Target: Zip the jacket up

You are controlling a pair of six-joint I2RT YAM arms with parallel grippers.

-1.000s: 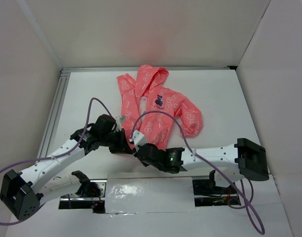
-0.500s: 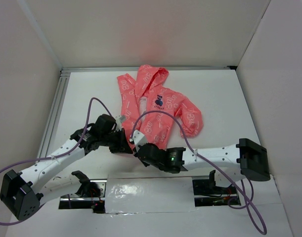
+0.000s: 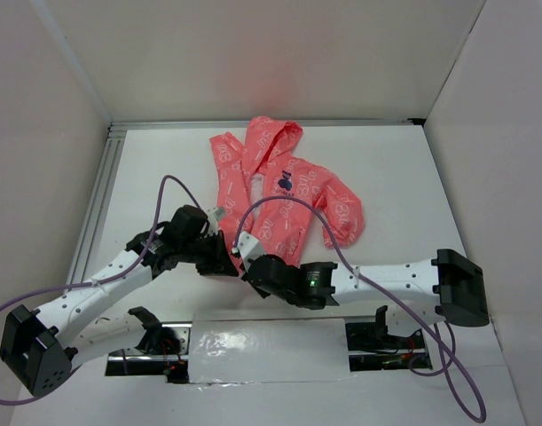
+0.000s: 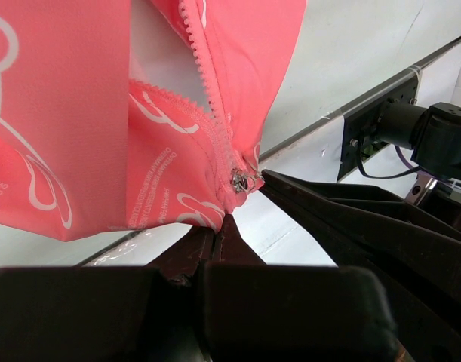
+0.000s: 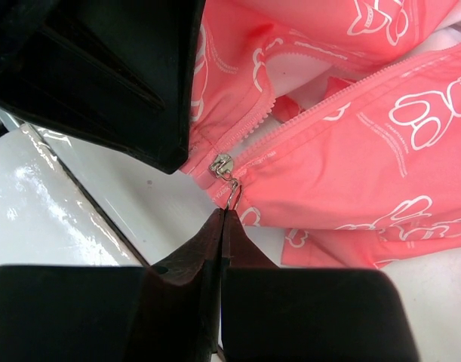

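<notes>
White table [image 3: 412, 177], walls on three sides. The jacket [image 3: 317, 191] lies flat at mid-table, a little toward the far side: hood toward the back wall, hem toward the arm bases, sleeves spread to either side, dark blue emblem [image 3: 286, 180] on the chest. Its front is unzipped, and both wrist views show the two rows of zipper teeth [image 5: 343, 90] splitting apart above the slider. The left arm [image 3: 102, 284] reaches in from the near left and the right arm [image 3: 386, 277] from the near right, each trailing a purple cable [image 3: 168, 191]. Both heads meet at the jacket's hem, almost touching each other. Left gripper [image 4: 228, 219]: jaws pressed together, pinching the hem fabric just below the slider. Right gripper [image 5: 224, 213]: jaws pressed together, with the lower end of the pull tab [image 5: 232, 192] caught between the tips. In the left wrist view one right finger shows as a dark wedge with its tip right beside the slider. The metal slider [image 5: 219, 164] sits at the very bottom of the zip, at the hem, with the tab hanging from it toward the right gripper's tips.
</notes>
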